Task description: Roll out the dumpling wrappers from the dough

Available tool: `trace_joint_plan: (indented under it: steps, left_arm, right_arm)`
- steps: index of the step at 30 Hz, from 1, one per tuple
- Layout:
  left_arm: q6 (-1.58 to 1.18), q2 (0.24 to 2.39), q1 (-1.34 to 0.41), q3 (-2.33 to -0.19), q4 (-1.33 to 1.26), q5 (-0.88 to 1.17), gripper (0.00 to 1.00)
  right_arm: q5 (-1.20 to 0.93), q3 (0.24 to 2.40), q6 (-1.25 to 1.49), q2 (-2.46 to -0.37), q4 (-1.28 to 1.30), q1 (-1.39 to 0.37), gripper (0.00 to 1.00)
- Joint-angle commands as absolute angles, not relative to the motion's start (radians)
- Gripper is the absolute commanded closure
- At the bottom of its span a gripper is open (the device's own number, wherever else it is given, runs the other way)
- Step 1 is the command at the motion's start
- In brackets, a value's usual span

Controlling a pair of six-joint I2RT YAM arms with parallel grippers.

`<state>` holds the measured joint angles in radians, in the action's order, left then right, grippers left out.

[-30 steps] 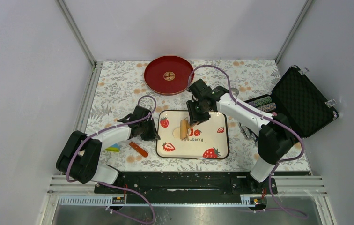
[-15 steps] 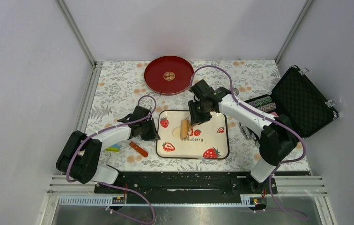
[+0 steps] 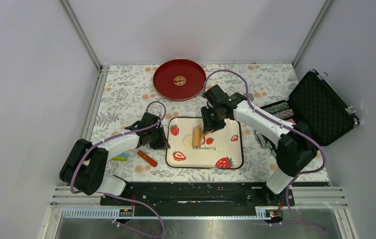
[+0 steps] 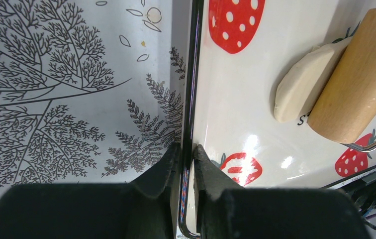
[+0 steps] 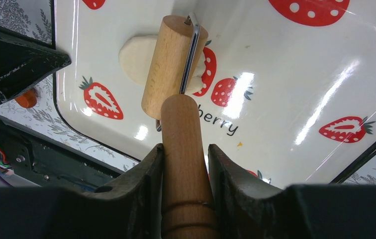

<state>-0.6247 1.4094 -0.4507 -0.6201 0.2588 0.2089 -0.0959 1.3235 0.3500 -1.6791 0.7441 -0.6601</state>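
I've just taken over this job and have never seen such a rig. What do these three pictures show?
Two robot arms, left and right, are bolted to the near edge of a table, each ending in a two-finger gripper. The wide picture comes from a fixed camera above and behind them. The other two come from a camera on each wrist, looking past its own fingers. On the table lie a strawberry tray, a red plate and an open black case. The left gripper is shut on the tray's rim. The right gripper holds the handle of a wooden roller, whose drum rests on a pale dough piece in the tray.
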Motion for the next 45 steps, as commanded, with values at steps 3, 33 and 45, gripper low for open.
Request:
trace_joint_plan:
  steps: [3, 33, 45]
  left_arm:
    - [-0.603, 1.443, -0.459, -0.606, 0.291, 0.15, 1.0]
    - [-0.603, 1.444, -0.459, -0.608, 0.293, 0.15, 1.0]
    - [-0.603, 1.445, -0.459, -0.608, 0.292, 0.151, 1.0]
  right_arm:
    - [0.339, 1.208, 0.254, -1.753, 1.06, -0.592, 1.0]
    - [0.285, 1.21, 0.223, -1.617, 1.06, -0.59, 1.0]
    - [0.198, 1.276, 0.206, -1.557, 1.058, -0.589, 1.0]
